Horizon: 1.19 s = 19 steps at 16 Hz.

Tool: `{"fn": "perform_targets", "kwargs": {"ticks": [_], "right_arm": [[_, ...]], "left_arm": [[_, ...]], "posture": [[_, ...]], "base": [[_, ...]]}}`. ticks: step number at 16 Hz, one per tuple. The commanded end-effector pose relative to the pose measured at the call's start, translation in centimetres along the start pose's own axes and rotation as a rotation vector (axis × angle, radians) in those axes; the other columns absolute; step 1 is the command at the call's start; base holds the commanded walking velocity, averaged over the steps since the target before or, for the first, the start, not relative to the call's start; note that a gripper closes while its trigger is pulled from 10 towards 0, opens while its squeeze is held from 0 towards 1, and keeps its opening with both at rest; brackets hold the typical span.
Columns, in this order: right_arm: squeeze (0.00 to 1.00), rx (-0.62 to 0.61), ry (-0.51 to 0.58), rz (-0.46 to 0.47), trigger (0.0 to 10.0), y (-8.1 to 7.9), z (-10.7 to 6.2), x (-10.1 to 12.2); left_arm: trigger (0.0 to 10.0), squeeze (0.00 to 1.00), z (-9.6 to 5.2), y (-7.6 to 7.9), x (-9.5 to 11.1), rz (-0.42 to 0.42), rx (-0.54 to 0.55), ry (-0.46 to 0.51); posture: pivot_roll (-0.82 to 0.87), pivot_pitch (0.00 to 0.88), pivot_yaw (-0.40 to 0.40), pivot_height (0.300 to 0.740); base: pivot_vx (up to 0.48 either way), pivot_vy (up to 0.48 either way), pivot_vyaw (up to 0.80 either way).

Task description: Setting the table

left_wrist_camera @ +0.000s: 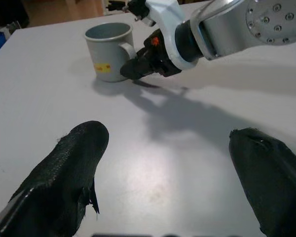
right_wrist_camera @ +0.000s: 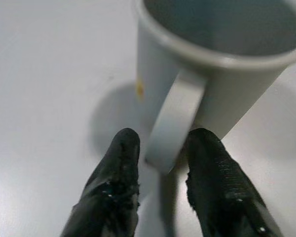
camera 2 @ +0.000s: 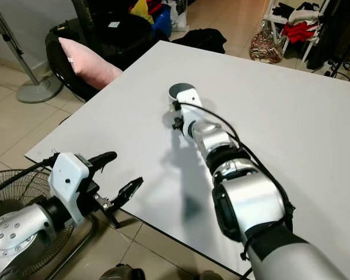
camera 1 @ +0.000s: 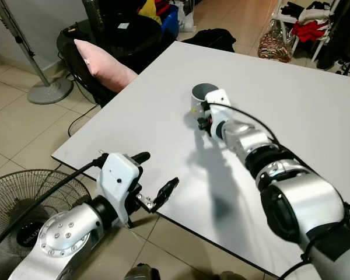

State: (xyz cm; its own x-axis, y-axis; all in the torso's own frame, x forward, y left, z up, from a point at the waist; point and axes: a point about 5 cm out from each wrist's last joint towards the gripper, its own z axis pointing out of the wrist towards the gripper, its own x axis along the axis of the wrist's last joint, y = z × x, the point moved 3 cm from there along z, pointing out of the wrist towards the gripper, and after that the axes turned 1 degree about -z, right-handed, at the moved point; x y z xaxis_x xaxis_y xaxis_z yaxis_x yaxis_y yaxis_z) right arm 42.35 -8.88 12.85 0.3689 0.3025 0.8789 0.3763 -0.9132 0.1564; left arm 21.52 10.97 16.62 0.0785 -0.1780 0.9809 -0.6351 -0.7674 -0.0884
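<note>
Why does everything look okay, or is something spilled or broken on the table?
Nothing stands out. The grey mug stands upright on the white table, with no spill around it. The right pincer straddles its handle. The left pincer hangs open at the table's near edge.

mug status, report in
Right end effector at the grey mug, fingers either side of its handle. Left end effector open, at the table edge. Mug upright, nothing in the way.
</note>
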Motion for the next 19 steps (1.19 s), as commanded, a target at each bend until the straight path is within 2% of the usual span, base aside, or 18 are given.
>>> {"fn": "perform_targets", "kwargs": {"ticks": [1,4,6,7,8,10,14,15,17,18,19], "right_arm": [[1.00,0.019,0.021,0.017,10.0,0.1,-0.1,1.3],[1.00,0.039,0.025,0.044,10.0,0.7,-0.4,1.8],[1.00,0.104,0.022,0.049,10.0,0.7,-0.6,2.0],[0.68,0.149,0.013,0.038,10.0,0.9,-0.9,2.2],[0.00,0.163,0.019,0.036,10.0,1.2,-1.1,2.5],[0.00,0.220,0.014,0.031,10.0,1.7,-2.0,2.9],[0.00,0.296,0.046,0.030,10.0,1.2,-6.0,1.9],[0.00,0.291,0.056,0.021,10.0,1.0,-7.7,1.1],[0.00,0.274,0.101,0.006,10.0,0.4,-9.5,-0.8],[0.00,0.252,0.145,0.053,10.0,0.0,-10.2,-1.5],[0.00,0.166,0.220,0.098,10.0,-0.2,-11.7,-2.5]], "left_arm": [[10.0,0.00,0.1,-0.4,-0.1,0.004,0.008,-0.004],[10.0,0.00,0.5,-0.9,-0.3,0.010,0.004,0.000],[10.0,0.00,0.7,-1.3,-0.2,0.008,0.008,0.005],[10.0,0.00,0.8,-1.4,-0.2,0.000,0.012,0.009],[10.0,0.00,0.8,-1.4,-0.1,-0.007,0.016,0.018],[10.0,0.00,0.7,-1.8,0.2,-0.030,0.042,0.042],[10.0,0.00,0.5,-2.5,0.1,-0.075,0.123,0.069],[10.0,0.00,0.4,-3.0,-0.4,-0.056,0.190,0.045],[10.0,0.00,0.7,-3.5,-1.0,-0.068,0.293,0.045],[10.0,0.00,0.6,-3.7,-0.9,-0.101,0.347,0.069],[10.0,0.00,0.2,-3.9,-0.7,-0.092,0.426,0.086]], "posture": [[0.00,0.033,0.088,0.740],[-0.02,0.000,0.103,0.740],[-0.03,0.000,0.110,0.740],[-0.04,0.000,0.112,0.740],[-0.04,0.000,0.116,0.740],[-0.05,0.000,0.124,0.740],[-0.06,0.000,0.128,0.740],[-0.06,0.000,0.133,0.740],[-0.05,0.000,0.122,0.740],[-0.04,0.000,0.119,0.740],[-0.04,0.000,0.110,0.740]], "base": [[0.000,0.000,0.00],[0.000,0.000,0.00],[0.000,0.000,0.00],[0.000,0.000,0.00],[0.000,0.000,0.00],[0.000,0.000,0.00],[0.000,0.000,0.00],[0.000,0.000,0.00],[0.000,0.000,0.00],[0.000,0.000,0.00],[0.000,0.000,0.00]]}}
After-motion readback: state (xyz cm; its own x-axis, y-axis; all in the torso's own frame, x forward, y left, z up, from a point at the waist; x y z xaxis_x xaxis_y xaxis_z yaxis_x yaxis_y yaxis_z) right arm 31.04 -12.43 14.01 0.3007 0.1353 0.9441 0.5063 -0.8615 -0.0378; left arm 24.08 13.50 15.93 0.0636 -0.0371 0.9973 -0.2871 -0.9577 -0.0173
